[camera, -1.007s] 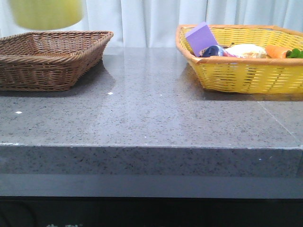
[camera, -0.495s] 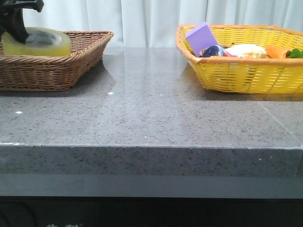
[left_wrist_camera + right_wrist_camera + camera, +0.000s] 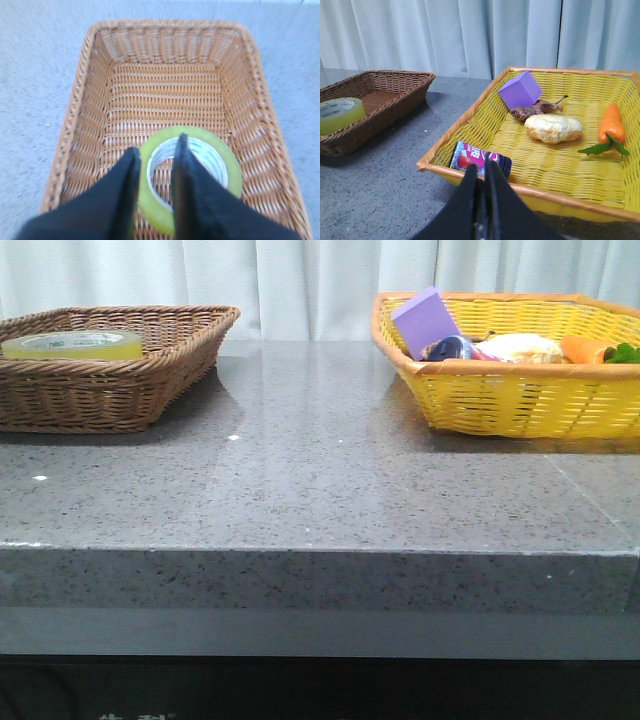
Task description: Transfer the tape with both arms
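Note:
The tape, a yellow-green roll with a white core, lies flat inside the brown wicker basket at the far left. It also shows in the left wrist view and the right wrist view. My left gripper is open above the roll, one finger over its hole and one outside its wall. It is out of the front view. My right gripper is shut and empty, in front of the near rim of the yellow basket, far from the tape.
The yellow basket at the far right holds a purple block, a small bottle, a bread roll and an orange vegetable. The grey stone table lies between the two baskets.
The tape came down from above into the brown basket in the left gripper. The gripper then let go and left the front view; the roll now lies lower in the basket.

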Controlling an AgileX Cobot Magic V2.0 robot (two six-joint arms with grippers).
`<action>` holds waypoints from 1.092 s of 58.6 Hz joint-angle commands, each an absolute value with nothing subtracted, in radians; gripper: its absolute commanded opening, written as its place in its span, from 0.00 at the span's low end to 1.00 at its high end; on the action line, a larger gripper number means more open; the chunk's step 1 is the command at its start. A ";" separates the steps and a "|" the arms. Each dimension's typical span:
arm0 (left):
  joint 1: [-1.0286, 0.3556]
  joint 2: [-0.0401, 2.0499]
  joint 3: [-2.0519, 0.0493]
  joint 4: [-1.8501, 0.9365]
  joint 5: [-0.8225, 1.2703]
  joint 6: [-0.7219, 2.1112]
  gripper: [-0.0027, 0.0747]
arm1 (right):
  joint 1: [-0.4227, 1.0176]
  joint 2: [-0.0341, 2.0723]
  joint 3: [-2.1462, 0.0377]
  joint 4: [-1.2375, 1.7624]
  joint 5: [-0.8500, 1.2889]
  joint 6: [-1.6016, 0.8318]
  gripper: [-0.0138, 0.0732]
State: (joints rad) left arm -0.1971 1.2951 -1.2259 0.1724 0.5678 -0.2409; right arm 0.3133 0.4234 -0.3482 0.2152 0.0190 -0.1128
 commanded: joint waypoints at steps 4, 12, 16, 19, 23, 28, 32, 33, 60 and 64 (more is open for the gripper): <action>-0.199 1.128 -1.133 0.176 0.486 -0.247 0.03 | 0.305 0.426 -0.375 0.208 -0.075 -0.112 0.02; -0.199 0.984 -1.000 0.176 0.460 -0.247 0.01 | 0.305 0.426 -0.375 0.208 -0.075 -0.112 0.02; -0.199 0.893 -0.914 0.176 0.424 -0.247 0.01 | 0.305 0.426 -0.375 0.208 -0.075 -0.112 0.02; -0.199 0.833 -0.855 0.174 0.403 -0.247 0.01 | 0.305 0.426 -0.375 0.208 -0.075 -0.112 0.02; -0.199 0.747 -0.779 0.174 0.387 -0.247 0.01 | 0.305 0.427 -0.375 0.208 -0.072 -0.112 0.02; -0.199 0.635 -0.694 0.174 0.385 -0.247 0.01 | 0.305 0.427 -0.375 0.208 -0.071 -0.112 0.02; -0.199 0.553 -0.638 0.174 0.384 -0.247 0.01 | 0.305 0.427 -0.375 0.208 -0.071 -0.112 0.02; -0.199 0.530 -0.623 0.174 0.383 -0.247 0.01 | 0.305 0.427 -0.375 0.208 -0.071 -0.112 0.02; -0.199 0.311 -0.527 0.174 0.385 -0.247 0.01 | 0.305 0.427 -0.375 0.208 -0.070 -0.112 0.02; -0.199 0.311 -0.527 0.174 0.385 -0.247 0.01 | 0.305 0.427 -0.375 0.208 -0.070 -0.112 0.02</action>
State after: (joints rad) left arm -0.1971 0.3041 -0.5015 0.1724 0.4644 -0.2409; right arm 0.3133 0.4234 -0.3482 0.2152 0.0190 -0.1128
